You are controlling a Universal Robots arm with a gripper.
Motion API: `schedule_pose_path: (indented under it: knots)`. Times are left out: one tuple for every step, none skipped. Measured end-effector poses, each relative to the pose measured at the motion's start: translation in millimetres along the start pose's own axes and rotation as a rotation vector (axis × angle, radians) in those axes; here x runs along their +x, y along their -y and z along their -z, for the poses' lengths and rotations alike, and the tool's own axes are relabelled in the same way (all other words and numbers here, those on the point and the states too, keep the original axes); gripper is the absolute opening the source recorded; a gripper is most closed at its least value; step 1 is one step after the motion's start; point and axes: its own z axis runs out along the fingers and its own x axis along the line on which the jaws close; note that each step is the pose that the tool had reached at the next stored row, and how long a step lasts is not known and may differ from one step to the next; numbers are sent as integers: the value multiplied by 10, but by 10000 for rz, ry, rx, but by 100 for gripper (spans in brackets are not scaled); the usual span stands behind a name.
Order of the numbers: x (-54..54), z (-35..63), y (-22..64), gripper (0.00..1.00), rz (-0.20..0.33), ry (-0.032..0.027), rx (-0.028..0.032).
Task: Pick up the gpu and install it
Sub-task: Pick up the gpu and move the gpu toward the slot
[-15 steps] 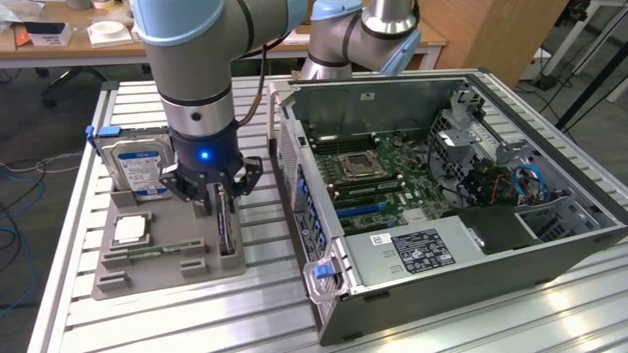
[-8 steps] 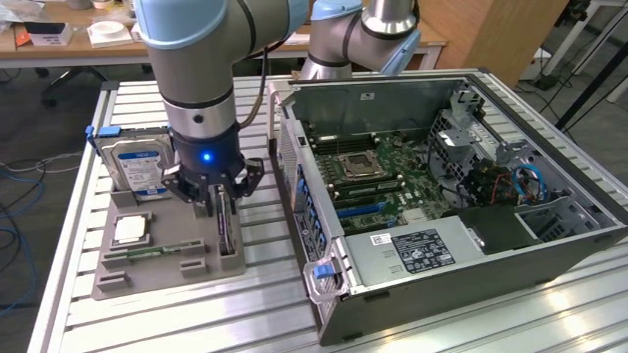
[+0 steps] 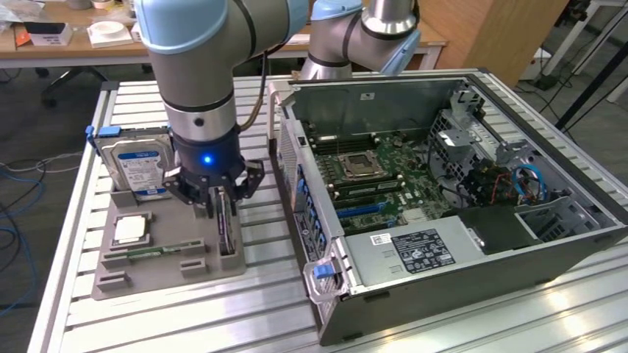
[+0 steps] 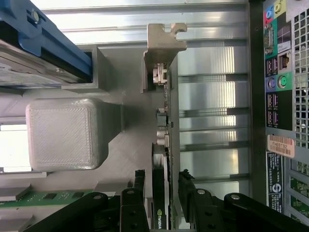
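Hovering hand: black gripper (image 4: 162, 178) over grey plastic tray (image 3: 147, 287), fingers (image 4: 139, 186) apart, one each side of card, nothing pinched.
Gpu: thin green card with black cooler (image 4: 161, 159), standing on edge in tray slot so fingers fit around, at 9 o'clock from black computer case (image 3: 471, 294).

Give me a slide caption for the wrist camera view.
Open black gripper straddles the thin green gpu card with silver end bracket, standing on edge in a grey plastic holder.
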Motion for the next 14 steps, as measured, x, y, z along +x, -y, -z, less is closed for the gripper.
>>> schedule_pose_path:
  knots:
    - [0,-2,0,42,0,-1,1]
    - [0,-2,0,42,0,-1,2]
    - [0,-2,0,42,0,-2,2]
    - [0,-3,0,42,0,-1,1]
    - [0,-3,0,42,0,-1,1]
    - [0,-3,0,42,0,0,0]
    - [0,-3,0,42,0,0,0]
    - [0,-3,0,42,0,0,0]
    - [0,-3,0,42,0,0,0]
    - [0,-3,0,40,0,0,0]
    - [0,-3,0,40,0,0,0]
    - [0,-3,0,33,0,0,0]
    - [0,-4,0,33,0,0,0]
    - [0,-3,0,33,0,0,0]
